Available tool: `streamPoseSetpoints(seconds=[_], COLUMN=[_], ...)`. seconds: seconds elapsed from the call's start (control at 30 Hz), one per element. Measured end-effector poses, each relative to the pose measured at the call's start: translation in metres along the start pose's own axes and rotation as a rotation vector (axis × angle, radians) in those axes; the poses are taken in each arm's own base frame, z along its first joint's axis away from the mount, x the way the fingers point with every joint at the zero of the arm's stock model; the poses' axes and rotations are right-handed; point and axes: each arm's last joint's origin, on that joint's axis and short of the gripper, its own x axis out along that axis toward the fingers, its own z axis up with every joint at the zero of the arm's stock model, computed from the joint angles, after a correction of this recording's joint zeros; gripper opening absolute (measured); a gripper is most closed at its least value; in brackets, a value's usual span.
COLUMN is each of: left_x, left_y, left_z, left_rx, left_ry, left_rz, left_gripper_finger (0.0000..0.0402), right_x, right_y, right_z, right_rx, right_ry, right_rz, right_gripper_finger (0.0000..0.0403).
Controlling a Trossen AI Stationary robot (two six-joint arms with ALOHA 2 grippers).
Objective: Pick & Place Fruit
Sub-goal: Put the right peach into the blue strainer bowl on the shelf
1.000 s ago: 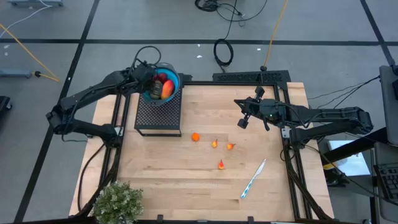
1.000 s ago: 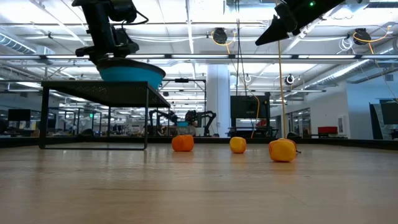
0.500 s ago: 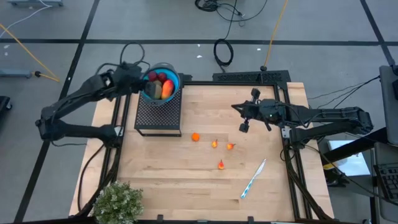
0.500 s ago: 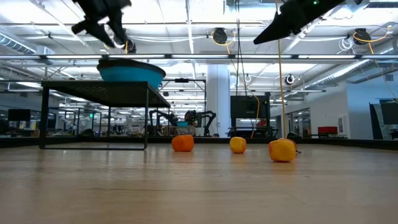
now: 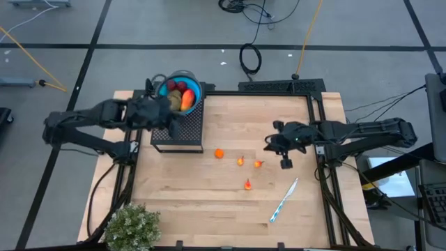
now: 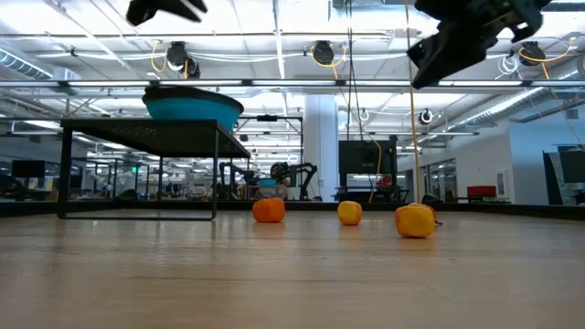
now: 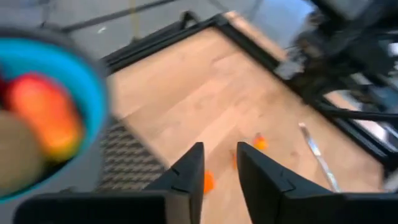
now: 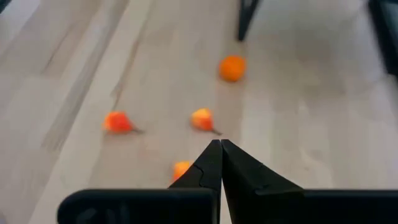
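Four orange bits [image 5: 240,161] left of right claw [image 5: 277,148].

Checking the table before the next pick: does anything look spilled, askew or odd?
Nothing looks damaged. Four orange bits lie loose on the table, outside the bowl, and a knife lies slantwise near the right claw.

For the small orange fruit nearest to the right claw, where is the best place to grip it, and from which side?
Probably from straight above, closing on its rounded body rather than its thin pointed tip. It lies alone on the bare table, apart from the other orange pieces. The right claw, shut now, must open first.
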Motion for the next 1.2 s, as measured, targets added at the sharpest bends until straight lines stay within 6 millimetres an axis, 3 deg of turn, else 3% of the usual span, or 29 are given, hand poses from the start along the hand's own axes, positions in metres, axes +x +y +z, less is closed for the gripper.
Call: streamPoseSetpoints(seconds=[0.3,0.4,0.53,0.77,0.97,1.2], left_x=[-0.002,0.001,0.005,0.005,0.003,-0.013], left_y=[-0.054,-0.062,-0.065,-0.052,-0.021,0.015], left_z=[-0.025,-0.038,-0.056,-0.071,-0.080,-0.084], left_rx=[0.266,0.310,0.316,0.360,0.349,0.336], left_ry=[-0.125,-0.148,-0.162,-0.224,-0.252,-0.308], left_rz=[-0.168,-0.230,-0.288,-0.371,-0.413,-0.475], left_gripper_finger=[0.0020,0.0004,0.0013,0.0003,0.0003,0.0008], right_x=[0.030,0.038,0.045,0.048,0.048,0.052], right_y=[0.021,0.022,0.022,0.022,0.017,0.008], right_z=[0.000,-0.001,-0.002,-0.003,-0.003,-0.004], right_rx=[-0.151,-0.157,-0.157,-0.195,-0.182,-0.155], right_ry=[0.079,0.104,0.122,0.133,0.130,0.137], right_rz=[0.109,0.118,0.119,0.118,0.102,0.077], right_gripper_finger=[0.0003,0.0007,0.0018,0.0050,0.0081,0.0120])
